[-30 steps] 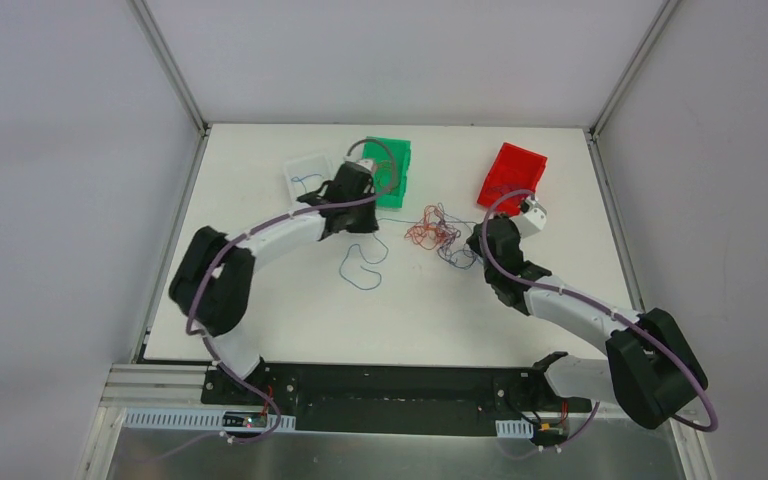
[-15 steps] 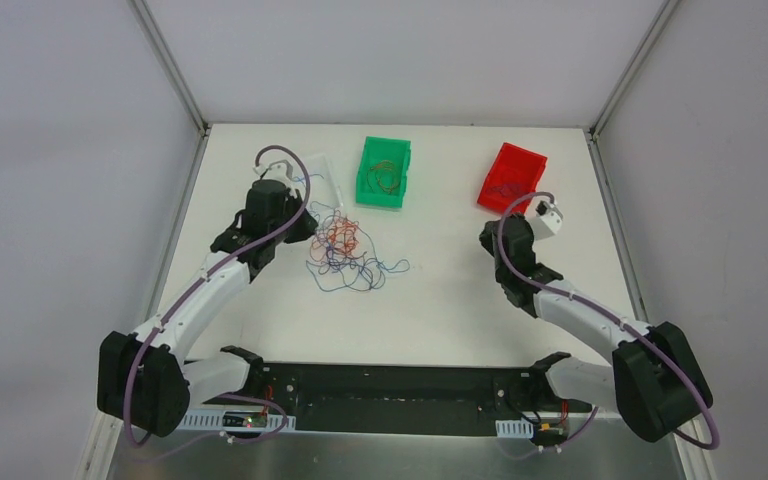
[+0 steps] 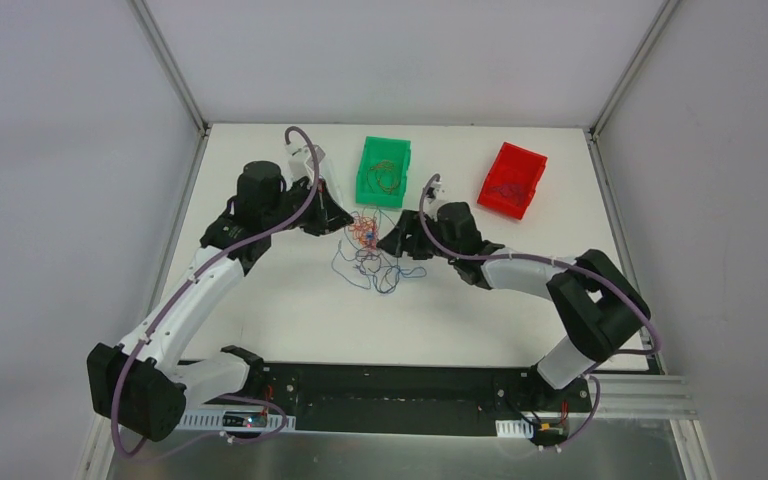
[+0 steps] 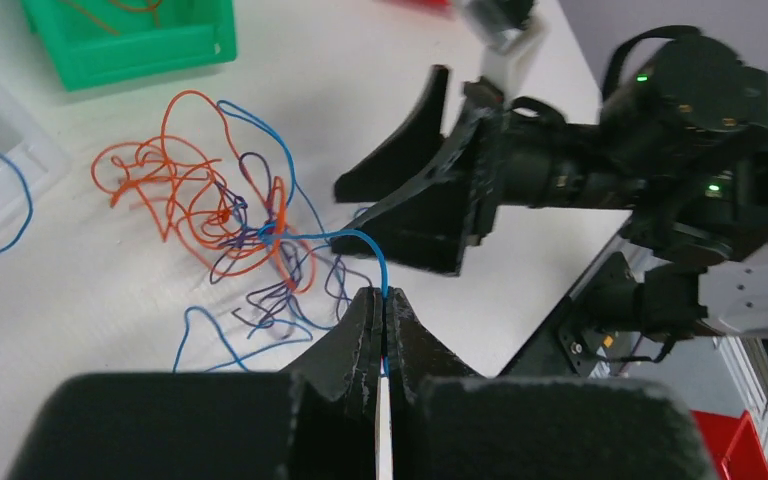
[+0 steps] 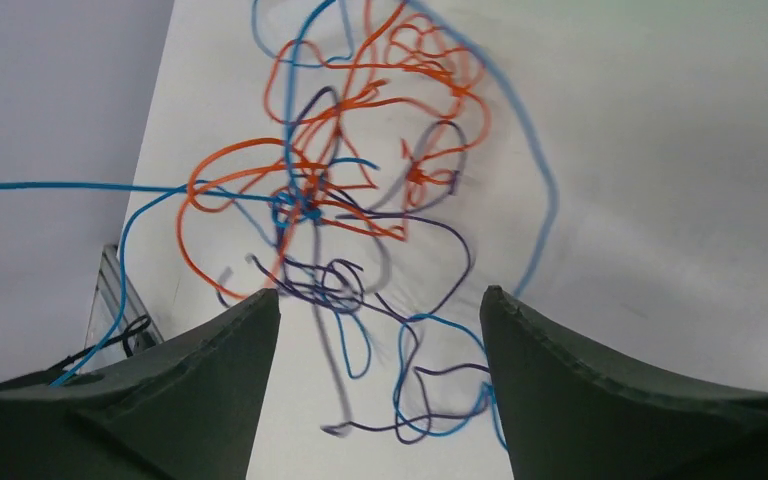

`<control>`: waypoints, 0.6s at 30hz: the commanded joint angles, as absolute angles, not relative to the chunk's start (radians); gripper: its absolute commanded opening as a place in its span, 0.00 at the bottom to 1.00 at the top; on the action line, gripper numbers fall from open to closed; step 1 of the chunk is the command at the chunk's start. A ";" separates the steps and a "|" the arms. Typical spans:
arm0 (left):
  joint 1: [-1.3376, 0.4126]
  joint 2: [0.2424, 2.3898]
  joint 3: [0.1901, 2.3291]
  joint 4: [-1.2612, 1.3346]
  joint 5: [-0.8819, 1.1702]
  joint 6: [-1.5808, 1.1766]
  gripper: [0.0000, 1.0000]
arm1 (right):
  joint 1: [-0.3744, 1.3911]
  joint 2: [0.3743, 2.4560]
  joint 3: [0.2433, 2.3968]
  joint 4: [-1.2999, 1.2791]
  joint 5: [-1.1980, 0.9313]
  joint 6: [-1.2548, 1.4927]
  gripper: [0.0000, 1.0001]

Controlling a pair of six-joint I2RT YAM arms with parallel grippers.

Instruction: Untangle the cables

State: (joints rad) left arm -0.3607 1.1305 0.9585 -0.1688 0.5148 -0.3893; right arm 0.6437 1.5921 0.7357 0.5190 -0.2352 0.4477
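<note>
White tabletop (image 3: 290, 310) runs out from the arms' bases, and both arms bend in toward its middle. There the cables (image 3: 368, 243) lie as a loose knot of orange, blue and dark purple wires, with a few blue loops trailing toward the near side. The left claw (image 4: 382, 300) is clenched on a blue strand (image 4: 358, 238) that arcs up out of the knot. The right claw (image 5: 380, 305) faces it from the other side, released, its two fingers wide apart over the knot; whether their tips touch any wire is hard to tell. Beyond, near the far edge, stand a green bin (image 3: 384, 172) holding some orange wire and a red bin (image 3: 512, 180).
</note>
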 commanded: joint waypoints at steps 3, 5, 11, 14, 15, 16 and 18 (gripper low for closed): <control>-0.367 1.066 1.034 -0.178 0.638 -0.338 0.00 | 0.709 1.667 0.834 0.543 -0.336 0.352 0.77; -0.367 1.066 1.045 -0.181 0.634 -0.338 0.00 | 0.723 1.689 0.844 0.552 -0.344 0.352 0.77; -0.366 1.077 1.078 -0.181 0.661 -0.355 0.00 | 0.743 1.709 0.844 0.597 -0.356 0.360 0.68; -0.368 1.078 1.084 -0.181 0.663 -0.362 0.00 | 0.760 1.716 0.830 0.662 -0.381 0.377 0.62; -0.369 1.079 1.085 -0.180 0.664 -0.361 0.00 | 0.769 1.715 0.828 0.670 -0.378 0.377 0.59; -0.369 1.078 1.085 -0.179 0.664 -0.363 0.00 | 0.775 1.715 0.828 0.675 -0.373 0.377 0.57; -0.370 1.076 1.084 -0.180 0.667 -0.366 0.00 | 0.784 1.714 0.821 0.695 -0.361 0.376 0.50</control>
State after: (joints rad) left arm -0.3611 1.0824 1.0412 -0.2005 0.6285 -0.3588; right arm 0.7609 1.7142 0.8139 0.5884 -0.3481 0.3824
